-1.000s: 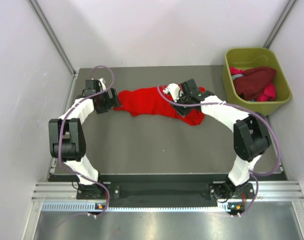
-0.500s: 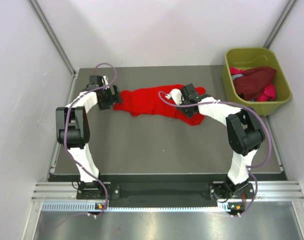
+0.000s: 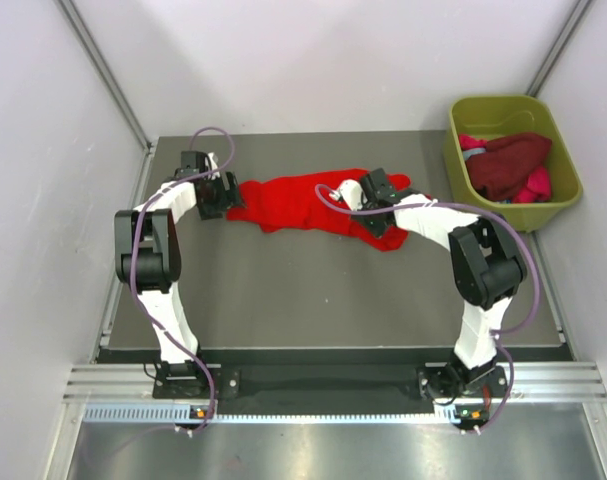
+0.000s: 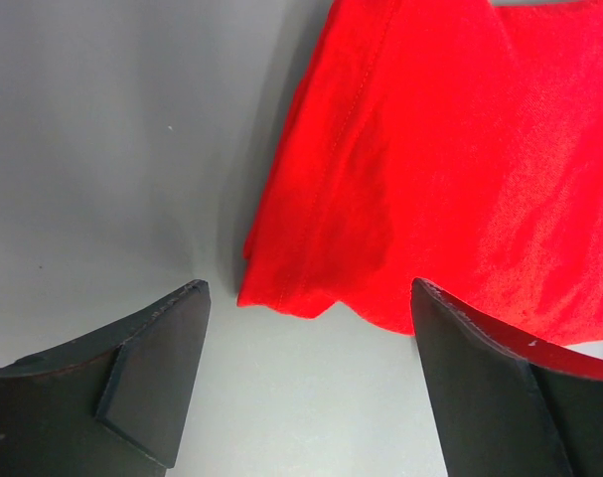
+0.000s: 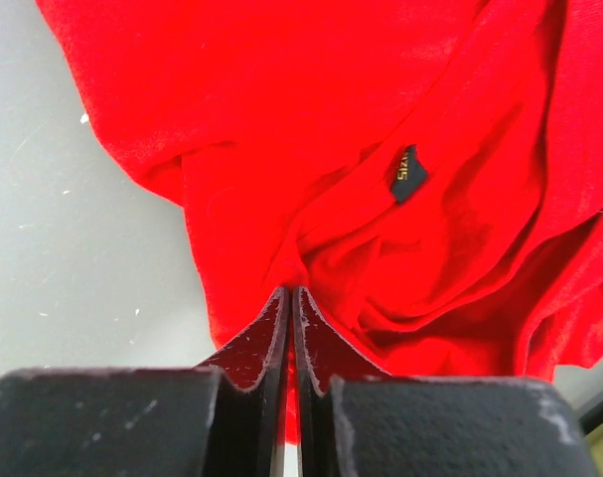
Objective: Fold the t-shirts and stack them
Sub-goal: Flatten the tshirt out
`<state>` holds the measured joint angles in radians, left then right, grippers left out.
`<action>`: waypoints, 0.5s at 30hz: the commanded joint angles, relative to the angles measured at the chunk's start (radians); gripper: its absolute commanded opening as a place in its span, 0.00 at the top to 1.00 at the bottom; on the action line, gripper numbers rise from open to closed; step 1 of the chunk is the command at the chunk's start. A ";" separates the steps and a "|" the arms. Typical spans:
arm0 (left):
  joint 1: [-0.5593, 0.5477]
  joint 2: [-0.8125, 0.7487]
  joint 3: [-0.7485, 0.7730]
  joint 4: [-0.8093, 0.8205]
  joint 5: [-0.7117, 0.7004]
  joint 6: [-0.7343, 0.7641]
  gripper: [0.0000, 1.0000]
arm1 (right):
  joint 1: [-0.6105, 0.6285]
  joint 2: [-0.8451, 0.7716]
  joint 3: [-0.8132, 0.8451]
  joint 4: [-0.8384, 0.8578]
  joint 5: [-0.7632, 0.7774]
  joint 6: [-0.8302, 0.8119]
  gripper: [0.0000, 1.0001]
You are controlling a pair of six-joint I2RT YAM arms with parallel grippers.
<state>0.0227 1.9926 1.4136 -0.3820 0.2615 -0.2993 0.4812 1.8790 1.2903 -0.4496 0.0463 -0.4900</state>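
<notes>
I see red t-shirt (image 3: 298, 203) stretched left-right on bench (image 3: 313, 290), left gripper (image 4: 306, 298) gaping, right gripper (image 5: 291, 298) clamped, seemingly pinching its cloth

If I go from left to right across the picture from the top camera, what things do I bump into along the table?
left gripper → bright red t-shirt → olive-green tub

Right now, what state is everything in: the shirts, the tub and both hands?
red t-shirt, crumpled and unfolded on the table.
left hand, open, straddling the shirt's corner.
right hand, shut on the red t-shirt.
olive-green tub, upright, holding clothes.
maroon t-shirt, bunched in the tub.
pink t-shirt, bunched there, partly covered.
</notes>
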 commanded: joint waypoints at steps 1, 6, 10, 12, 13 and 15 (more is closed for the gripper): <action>0.003 -0.006 0.018 -0.003 0.024 0.019 0.15 | -0.006 0.003 0.049 0.012 -0.025 -0.004 1.00; 0.003 -0.026 0.001 -0.001 0.024 0.022 0.15 | -0.004 -0.053 0.099 -0.015 -0.008 0.013 0.90; 0.003 -0.029 -0.005 -0.003 0.027 0.020 0.12 | -0.007 -0.086 0.080 -0.027 0.036 -0.008 0.48; 0.002 -0.028 -0.005 -0.001 0.031 0.016 0.12 | -0.012 -0.098 0.051 -0.032 0.038 -0.022 0.47; 0.003 -0.028 -0.005 -0.001 0.031 0.014 0.12 | -0.012 -0.106 0.020 -0.032 0.040 -0.024 0.47; 0.003 -0.029 -0.004 0.002 0.038 0.008 0.12 | -0.016 -0.110 -0.008 -0.029 0.043 -0.022 0.47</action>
<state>0.0227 1.9926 1.4117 -0.3824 0.2749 -0.2890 0.4751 1.8191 1.3186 -0.4755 0.0666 -0.4988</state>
